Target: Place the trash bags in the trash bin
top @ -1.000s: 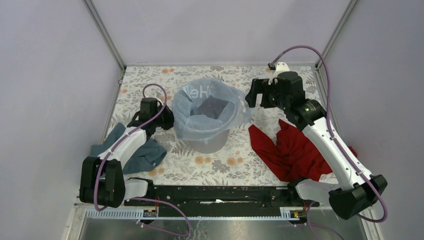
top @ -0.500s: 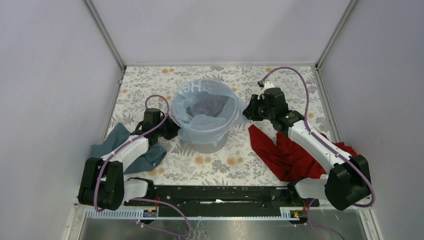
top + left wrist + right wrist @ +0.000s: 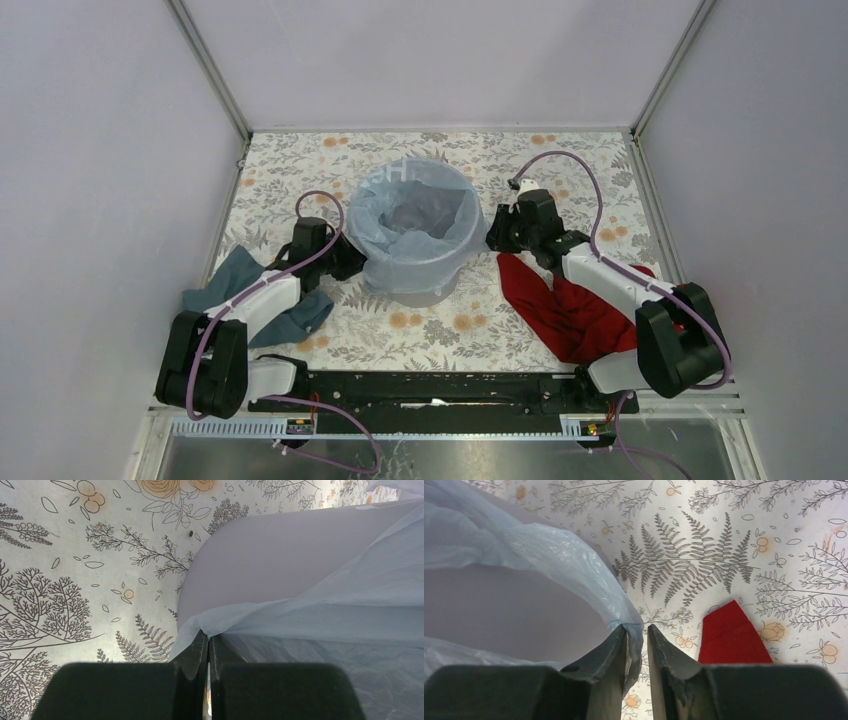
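The grey trash bin (image 3: 425,290) stands mid-table, lined with the pale-blue trash bag (image 3: 412,225), whose rim is folded out over the bin's edge. My left gripper (image 3: 352,262) is at the bin's left side, shut on the bag's hem (image 3: 200,630), with the bin wall (image 3: 280,550) just beyond. At the bin's right side is my right gripper (image 3: 492,232). Its jaws (image 3: 636,628) stand a narrow gap apart. The bag's edge (image 3: 549,550) wraps over the tip of one finger (image 3: 616,645) and hangs loose in the gap, with the floor showing beside it.
A dark teal cloth (image 3: 290,315) lies under my left arm at the left. A red cloth (image 3: 575,310) lies on the right beneath my right arm, its corner (image 3: 731,635) close to the right fingers. Enclosure walls ring the floral table.
My right gripper came down and in toward the bin while its jaws narrowed from wide open. The bag's right bulge got drawn down over the rim. My left gripper sank slightly with the hem.
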You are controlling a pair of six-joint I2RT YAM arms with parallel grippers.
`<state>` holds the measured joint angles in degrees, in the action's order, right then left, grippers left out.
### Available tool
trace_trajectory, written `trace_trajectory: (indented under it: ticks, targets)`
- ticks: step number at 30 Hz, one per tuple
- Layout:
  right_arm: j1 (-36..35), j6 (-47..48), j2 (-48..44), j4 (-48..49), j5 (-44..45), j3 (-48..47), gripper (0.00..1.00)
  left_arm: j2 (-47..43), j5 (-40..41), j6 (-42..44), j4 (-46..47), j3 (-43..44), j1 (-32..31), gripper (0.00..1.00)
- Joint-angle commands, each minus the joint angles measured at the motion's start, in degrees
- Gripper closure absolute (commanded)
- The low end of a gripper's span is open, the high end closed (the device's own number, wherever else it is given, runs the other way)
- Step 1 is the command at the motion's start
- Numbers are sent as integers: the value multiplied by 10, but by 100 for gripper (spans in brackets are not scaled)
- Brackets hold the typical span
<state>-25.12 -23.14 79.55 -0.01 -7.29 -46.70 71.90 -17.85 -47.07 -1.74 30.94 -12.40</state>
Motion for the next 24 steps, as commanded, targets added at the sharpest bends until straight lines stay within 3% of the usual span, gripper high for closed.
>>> trace_trajectory:
  ticks: [1,4,8,12,15,20,24]
  targets:
    - [2,33,34,38,25,15,71,-8,7,-3,22,-3,-3,100]
    - [2,45,46,8,15,-9,69,-7,1,2,21,0,-3,100]
    - [2,61,30,-191,90,-113,52,-15,0,9,5,4,-3,100]
    - [2,86,-8,-342,223,-194,24,-31,8,15,-5,6,-3,100]
    - [2,109,-47,-392,259,-250,6,-35,10,15,-5,5,-3,100]
    - [-24,129,-31,-440,219,-418,0,-36,6,18,-1,1,-3,100]
    - [-150,145,48,-458,217,-558,0,-42,7,20,-5,1,-3,100]
